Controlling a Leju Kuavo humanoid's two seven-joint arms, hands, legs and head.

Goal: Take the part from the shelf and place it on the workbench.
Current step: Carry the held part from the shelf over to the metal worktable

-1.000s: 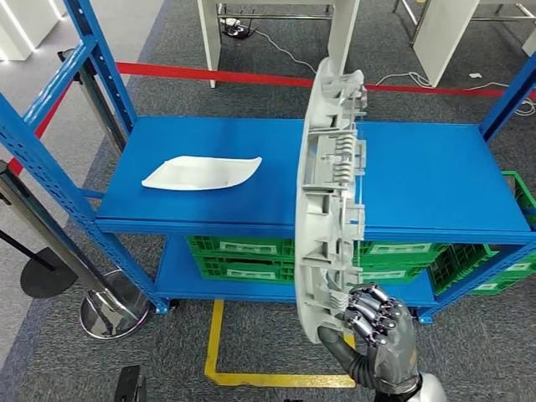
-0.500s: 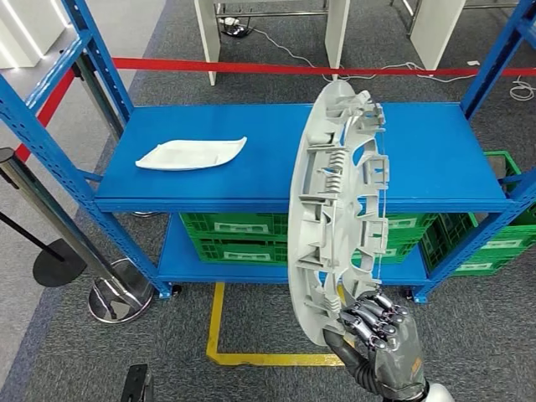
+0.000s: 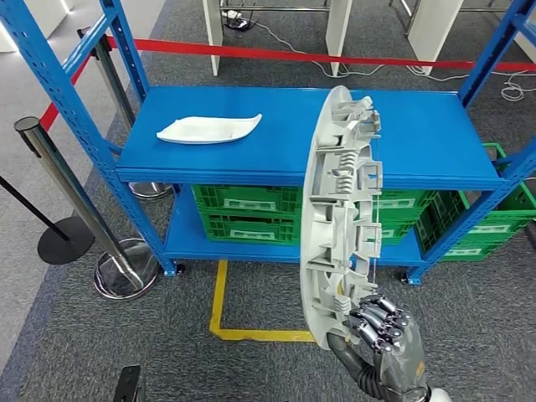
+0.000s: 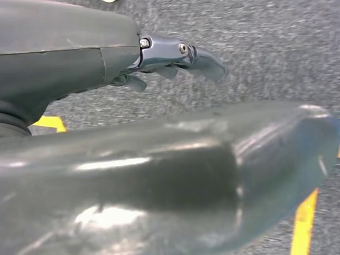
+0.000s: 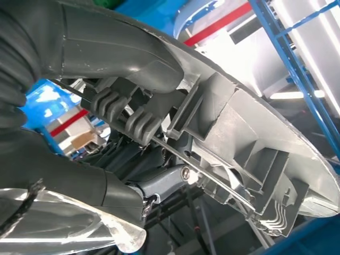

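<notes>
The right hand (image 3: 382,339) grips the grey ribbed part (image 3: 338,218) by its lower rim, holding it upright above its fingers; left hand (image 4: 120,58) carries nothing, fingers loosely extended

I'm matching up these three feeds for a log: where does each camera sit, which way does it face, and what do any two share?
Head view: high on the body, looking forward and down at the blue shelf; the right hand grips the grey part upright.
Left wrist view: behind the left hand, looking down at grey carpet with yellow tape.
Right wrist view: behind the right hand, looking along the part's ribbed side.
Shared: head and right wrist views both show the part in the right hand.
</notes>
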